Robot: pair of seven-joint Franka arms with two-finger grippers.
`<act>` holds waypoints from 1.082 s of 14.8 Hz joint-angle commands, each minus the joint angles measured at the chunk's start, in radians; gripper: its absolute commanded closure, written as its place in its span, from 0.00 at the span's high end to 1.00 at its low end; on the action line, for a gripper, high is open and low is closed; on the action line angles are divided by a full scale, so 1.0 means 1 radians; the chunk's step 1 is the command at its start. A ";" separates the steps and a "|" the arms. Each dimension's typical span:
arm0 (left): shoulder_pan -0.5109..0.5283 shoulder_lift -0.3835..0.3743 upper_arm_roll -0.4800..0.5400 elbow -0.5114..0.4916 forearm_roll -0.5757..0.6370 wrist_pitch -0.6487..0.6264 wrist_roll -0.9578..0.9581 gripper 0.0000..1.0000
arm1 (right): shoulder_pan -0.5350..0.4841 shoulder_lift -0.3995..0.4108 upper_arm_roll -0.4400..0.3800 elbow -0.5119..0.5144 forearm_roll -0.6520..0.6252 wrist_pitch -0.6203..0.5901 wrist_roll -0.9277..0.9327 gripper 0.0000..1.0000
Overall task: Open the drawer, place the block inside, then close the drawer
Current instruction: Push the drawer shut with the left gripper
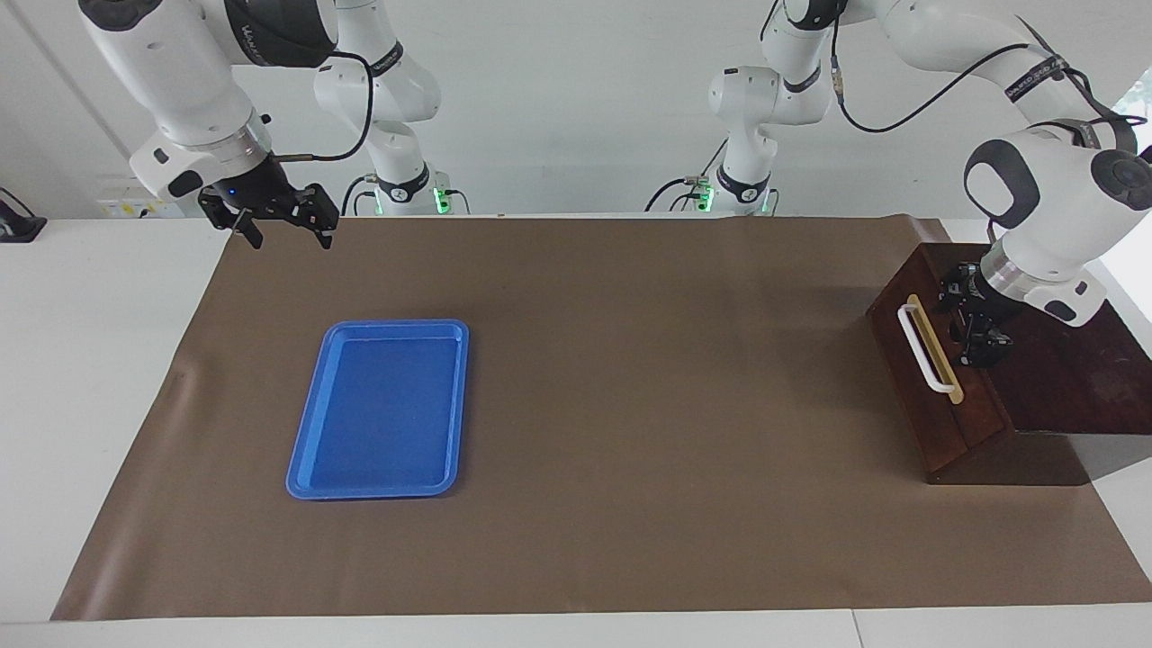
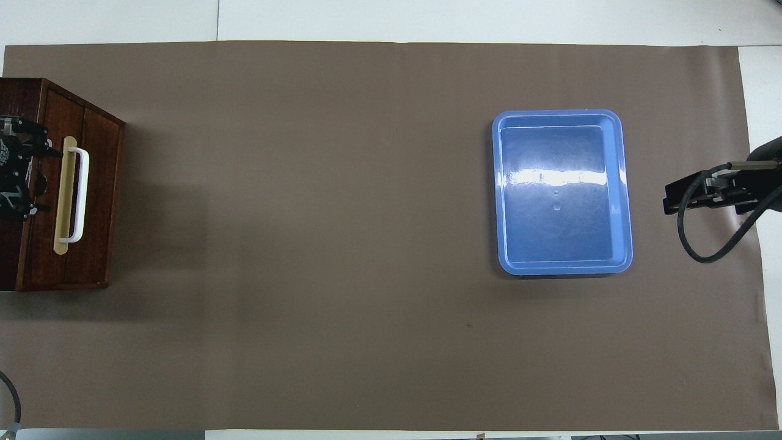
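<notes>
The dark wooden drawer (image 1: 936,396) sits at the left arm's end of the table, its front flush with the box, white bar handle (image 1: 925,349) facing the table's middle. It also shows in the overhead view (image 2: 91,183). My left gripper (image 1: 974,324) hangs just over the box top right by the handle, fingers spread, holding nothing; it also shows in the overhead view (image 2: 24,171). My right gripper (image 1: 288,236) is open and empty, raised over the mat's edge at the right arm's end; the overhead view shows it too (image 2: 672,201). The yellow block is out of view.
A flat blue plastic tray (image 1: 315,432) lies empty on the brown mat (image 1: 630,405) toward the right arm's end, also in the overhead view (image 2: 623,183). The mat covers most of the white table.
</notes>
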State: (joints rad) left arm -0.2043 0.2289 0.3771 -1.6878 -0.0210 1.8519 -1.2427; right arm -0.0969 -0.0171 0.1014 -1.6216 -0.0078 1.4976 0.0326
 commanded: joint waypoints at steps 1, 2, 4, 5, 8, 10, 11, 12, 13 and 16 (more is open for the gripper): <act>0.000 -0.022 0.022 -0.026 0.024 0.023 0.039 1.00 | -0.018 -0.018 0.009 -0.018 0.019 -0.002 -0.019 1.00; -0.001 -0.019 0.017 -0.012 0.024 0.010 0.040 1.00 | -0.018 -0.018 0.009 -0.018 0.019 -0.002 -0.019 1.00; -0.003 -0.029 -0.047 0.010 0.026 -0.046 0.045 1.00 | -0.018 -0.018 0.009 -0.018 0.019 -0.002 -0.019 1.00; 0.000 -0.036 -0.084 0.022 0.026 -0.069 0.063 1.00 | -0.018 -0.018 0.009 -0.018 0.019 -0.002 -0.019 1.00; 0.019 -0.075 -0.162 0.033 0.024 -0.099 0.185 1.00 | -0.018 -0.018 0.009 -0.018 0.017 -0.002 -0.019 1.00; 0.042 -0.127 -0.208 0.014 0.015 -0.109 0.316 1.00 | -0.018 -0.018 0.009 -0.018 0.017 -0.002 -0.019 1.00; 0.054 -0.153 -0.233 0.007 0.013 -0.128 0.394 1.00 | -0.018 -0.018 0.009 -0.018 0.019 -0.002 -0.019 1.00; 0.068 -0.157 -0.262 0.011 0.013 -0.155 0.458 1.00 | -0.018 -0.018 0.009 -0.018 0.019 -0.002 -0.019 1.00; 0.095 -0.158 -0.306 0.014 0.015 -0.178 0.539 1.00 | -0.018 -0.018 0.009 -0.018 0.019 -0.002 -0.019 1.00; 0.184 -0.197 -0.397 -0.003 0.016 -0.244 0.788 1.00 | -0.018 -0.018 0.009 -0.018 0.019 -0.002 -0.019 1.00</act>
State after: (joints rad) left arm -0.0837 0.0710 0.0361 -1.6574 -0.0132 1.6554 -0.6072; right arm -0.0969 -0.0171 0.1014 -1.6216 -0.0078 1.4976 0.0326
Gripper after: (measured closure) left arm 0.000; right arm 0.000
